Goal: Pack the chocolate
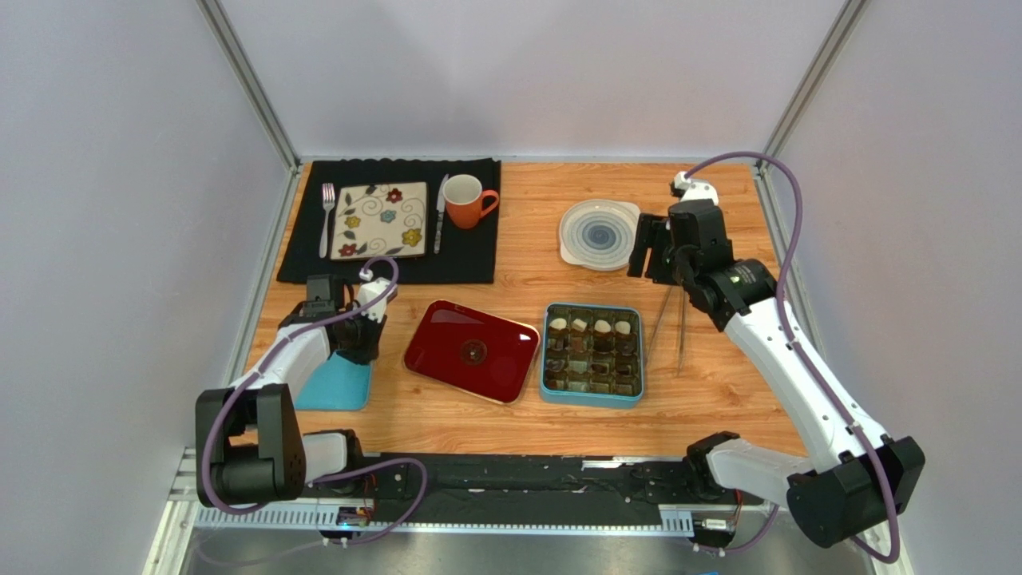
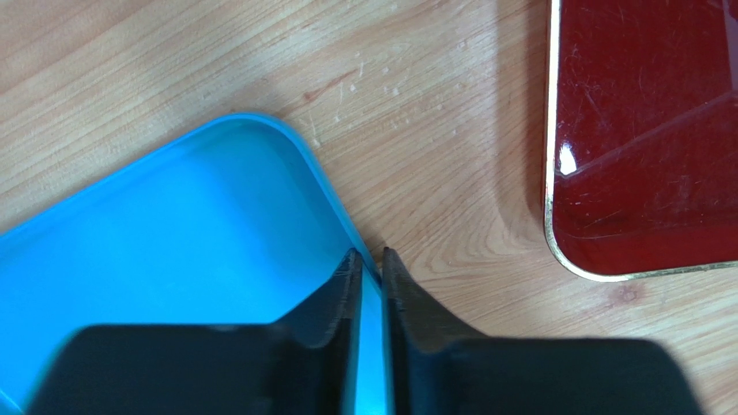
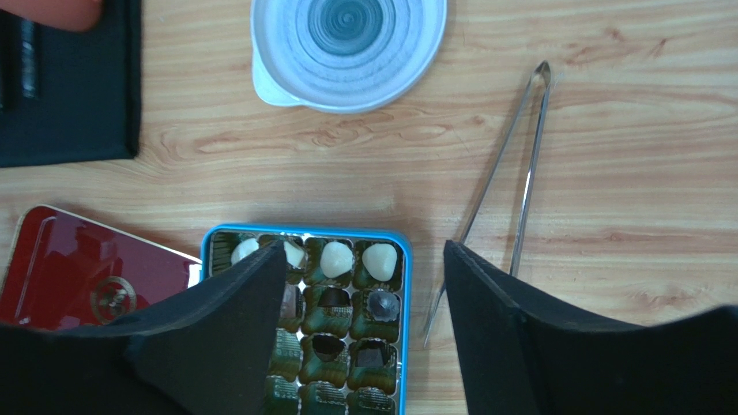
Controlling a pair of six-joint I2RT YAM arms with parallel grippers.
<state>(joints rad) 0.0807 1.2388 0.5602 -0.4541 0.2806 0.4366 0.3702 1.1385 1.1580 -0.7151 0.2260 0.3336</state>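
The chocolate (image 1: pixel 590 350) sits in the gridded insert of the teal box (image 1: pixel 546 359): white pieces (image 3: pixel 335 258) along the far row, dark ones (image 3: pixel 381 304) in front of them. My right gripper (image 3: pixel 364 251) hangs open above the box's far right corner, holding nothing; in the top view it (image 1: pixel 655 254) is beyond the box. My left gripper (image 2: pixel 368 262) has its jaws drawn close on the raised rim of the blue lid (image 2: pixel 173 251), one finger inside the rim and one outside. The blue lid (image 1: pixel 330 386) lies flat on the table at the left.
Metal tongs (image 3: pixel 520 190) lie on the wood right of the box. A dark red tray (image 1: pixel 470 350) lies between lid and box. A white round dish (image 1: pixel 599 234) is at the back. A black mat (image 1: pixel 468 258) carries a plate, fork, knife and orange mug (image 1: pixel 466 200).
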